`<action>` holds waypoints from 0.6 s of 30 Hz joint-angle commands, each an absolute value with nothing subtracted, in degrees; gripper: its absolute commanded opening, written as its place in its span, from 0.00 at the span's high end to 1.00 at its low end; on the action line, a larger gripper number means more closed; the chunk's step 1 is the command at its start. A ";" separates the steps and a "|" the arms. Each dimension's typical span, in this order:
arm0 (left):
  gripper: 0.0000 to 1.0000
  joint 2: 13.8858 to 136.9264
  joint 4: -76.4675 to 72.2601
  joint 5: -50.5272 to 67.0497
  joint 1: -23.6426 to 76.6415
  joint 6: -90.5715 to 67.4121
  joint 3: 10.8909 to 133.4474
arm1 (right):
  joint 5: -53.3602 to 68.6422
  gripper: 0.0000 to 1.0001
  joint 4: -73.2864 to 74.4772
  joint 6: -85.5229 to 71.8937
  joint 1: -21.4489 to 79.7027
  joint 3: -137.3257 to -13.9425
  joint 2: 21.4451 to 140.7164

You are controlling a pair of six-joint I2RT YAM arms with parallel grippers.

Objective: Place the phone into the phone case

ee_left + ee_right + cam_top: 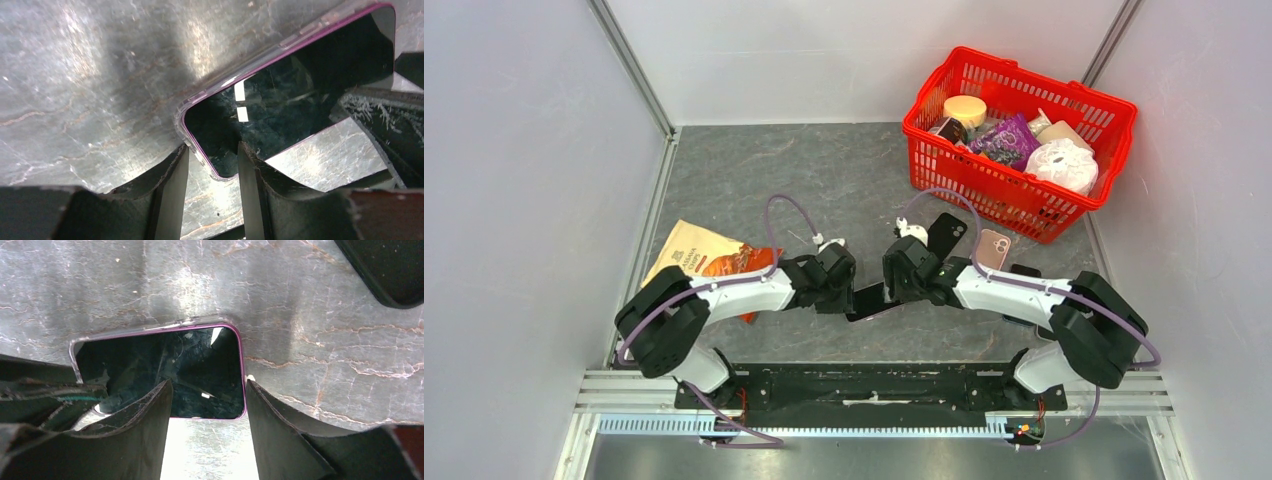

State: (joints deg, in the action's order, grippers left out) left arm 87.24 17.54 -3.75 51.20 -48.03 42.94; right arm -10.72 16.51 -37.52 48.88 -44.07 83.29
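Left gripper (212, 148) and right gripper (208, 383) meet nose to nose over a phone (870, 301) lying flat, screen up, on the grey stone-patterned table (754, 170), just ahead of the two arm bases.

Both sets of fingers stand spread. The left wrist camera shows the left gripper's two dark fingers (172, 190) parted a little, with one rounded corner of the phone between their tips; one finger sits at the corner's edge and the other reaches over the glass. The right wrist camera shows the right gripper's fingers (145, 425) set wider, straddling the opposite end of the phone, one tip over the screen and the other just beside the short edge. Neither pair is closed on the handset.

The phone's dark screen is ringed by a thin purple line, with a clear phone case (200, 102) rim showing outside it along the visible edges and corners; the handset appears seated in it.

Beyond the right gripper lie a black case (946, 235) and a pink one (994, 248), near a red basket (984, 185) filled with groceries at the far right. An orange snack packet (709, 262) rests beside the left arm.
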 commanded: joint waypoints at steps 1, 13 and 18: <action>0.54 93.43 18.20 -10.36 46.74 -42.90 42.30 | -6.70 0.39 14.98 -42.18 50.72 -41.87 81.68; 0.55 96.94 16.80 -7.22 44.03 -41.03 44.39 | -11.41 0.41 17.52 -41.77 52.95 -42.76 85.19; 0.55 96.95 16.26 -7.00 44.03 -41.40 43.61 | -13.78 0.42 17.52 -41.13 54.52 -43.51 88.84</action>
State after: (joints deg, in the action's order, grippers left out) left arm 91.77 15.20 -2.02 44.73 -44.34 47.13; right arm -13.69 18.48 -41.58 51.94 -42.92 84.09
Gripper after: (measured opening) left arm 0.455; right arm 0.590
